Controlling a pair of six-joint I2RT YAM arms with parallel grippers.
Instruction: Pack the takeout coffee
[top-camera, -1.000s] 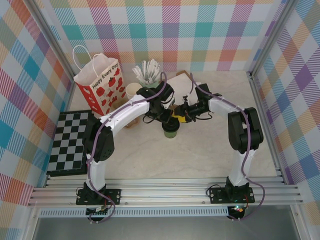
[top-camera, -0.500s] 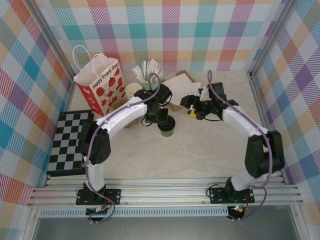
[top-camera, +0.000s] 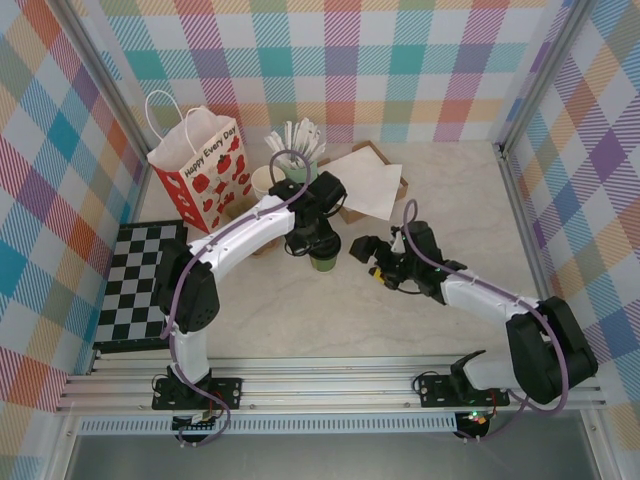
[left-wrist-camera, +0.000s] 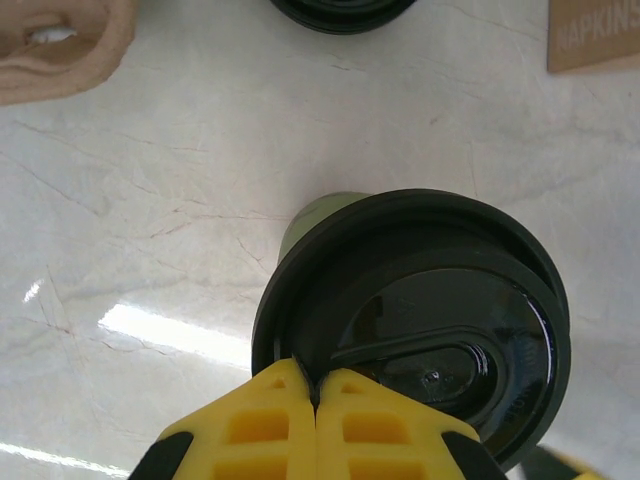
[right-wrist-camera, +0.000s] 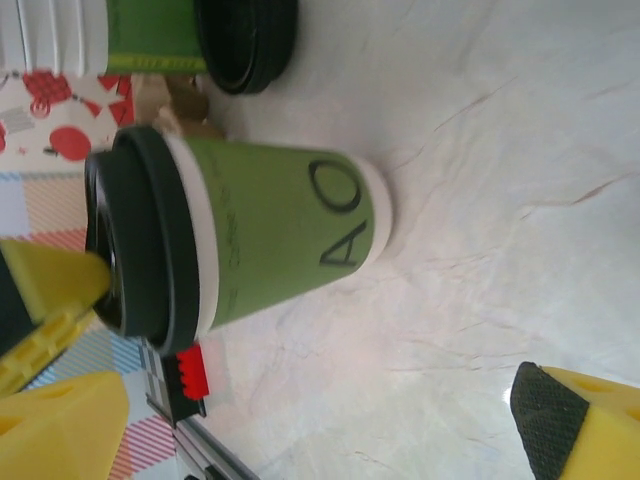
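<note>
Takeout coffee (right-wrist-camera: 270, 245) lidded, upright; pale cup (right-wrist-camera: 150, 45) holds sticks (right-wrist-camera: 40, 30).

Overhead looks down; wrist views both closely share the takeout coffee (left-wrist-camera: 410, 330)

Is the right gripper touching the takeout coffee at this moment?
Apart. In the top external view, a strip of bare table shows between the open right gripper and the takeout coffee.
</note>
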